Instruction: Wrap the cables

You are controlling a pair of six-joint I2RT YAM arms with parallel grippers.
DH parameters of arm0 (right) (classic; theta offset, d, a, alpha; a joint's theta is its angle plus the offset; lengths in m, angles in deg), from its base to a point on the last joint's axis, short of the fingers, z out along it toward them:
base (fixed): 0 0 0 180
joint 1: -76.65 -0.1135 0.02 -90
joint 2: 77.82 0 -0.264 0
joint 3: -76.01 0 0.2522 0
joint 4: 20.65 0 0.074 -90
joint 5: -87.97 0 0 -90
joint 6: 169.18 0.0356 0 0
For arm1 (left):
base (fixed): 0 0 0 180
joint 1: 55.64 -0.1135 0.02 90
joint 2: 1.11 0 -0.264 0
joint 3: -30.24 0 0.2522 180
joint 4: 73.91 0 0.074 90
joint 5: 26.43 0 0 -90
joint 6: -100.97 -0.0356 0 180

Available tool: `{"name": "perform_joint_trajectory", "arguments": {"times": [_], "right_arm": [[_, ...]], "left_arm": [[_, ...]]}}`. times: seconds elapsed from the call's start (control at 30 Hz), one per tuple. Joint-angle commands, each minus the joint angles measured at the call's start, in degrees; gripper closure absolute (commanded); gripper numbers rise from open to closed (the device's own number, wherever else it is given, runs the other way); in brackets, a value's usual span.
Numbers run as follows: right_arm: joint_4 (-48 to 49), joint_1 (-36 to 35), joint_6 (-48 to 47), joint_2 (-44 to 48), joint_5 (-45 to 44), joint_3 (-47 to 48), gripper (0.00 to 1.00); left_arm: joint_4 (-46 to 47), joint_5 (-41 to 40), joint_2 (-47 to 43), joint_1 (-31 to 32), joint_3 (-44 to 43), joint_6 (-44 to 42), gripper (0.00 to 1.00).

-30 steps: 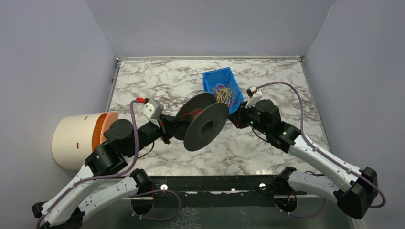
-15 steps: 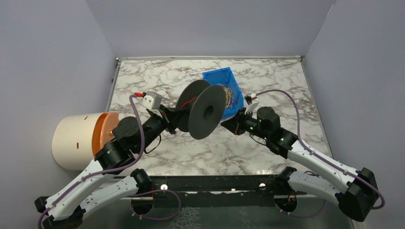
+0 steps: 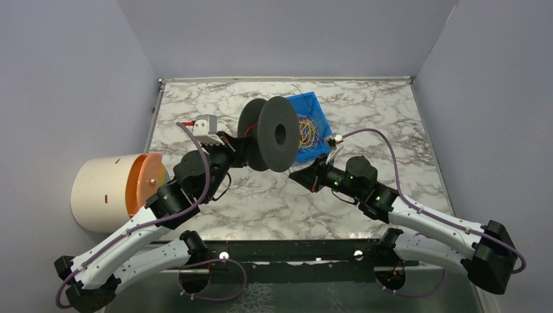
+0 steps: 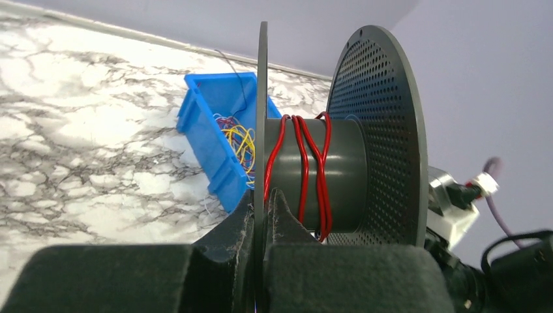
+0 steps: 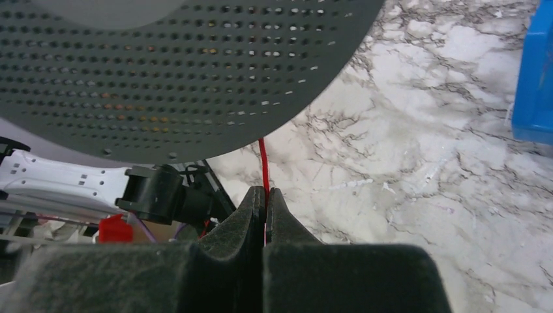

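Observation:
A black spool [image 3: 270,134] hangs above the marble table, its axis roughly level. My left gripper [image 4: 262,195] is shut on the rim of the thin near flange [image 4: 262,98]. A red cable [image 4: 303,163] winds several turns round the hub. Its free end [image 5: 263,160] runs down from behind the perforated flange [image 5: 182,65] into my right gripper [image 5: 265,192], which is shut on it just below and right of the spool [image 3: 297,175]. More cables [image 3: 306,130], yellow, red and purple, lie tangled in the blue bin [image 3: 317,104] behind the spool.
A white cylinder with an orange end [image 3: 107,192] lies at the table's left edge beside the left arm. The blue bin [image 5: 535,78] stands farther back than the right gripper. Grey walls enclose the table on three sides.
The left arm has carried the spool farther back and turned it. The right gripper has moved left and nearer, still holding the red cable.

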Motion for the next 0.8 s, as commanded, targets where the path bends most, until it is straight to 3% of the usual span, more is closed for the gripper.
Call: {"name": "perform_joint_trajectory", "arguments": {"times": [0.0,0.77], "right_arm": [[3.68,-2.64,-1.41,-0.34,-1.9,-1.46,0.99],[6.3,-9.42,-15.23,-5.68,-17.34,9.48,0.99]], "left_arm": [[5.71,-9.98,1.68,-0.2,-4.97,8.85,1.0],[-6.96,-12.02,18.9,-0.19,-14.91,14.33,1.0]]}}
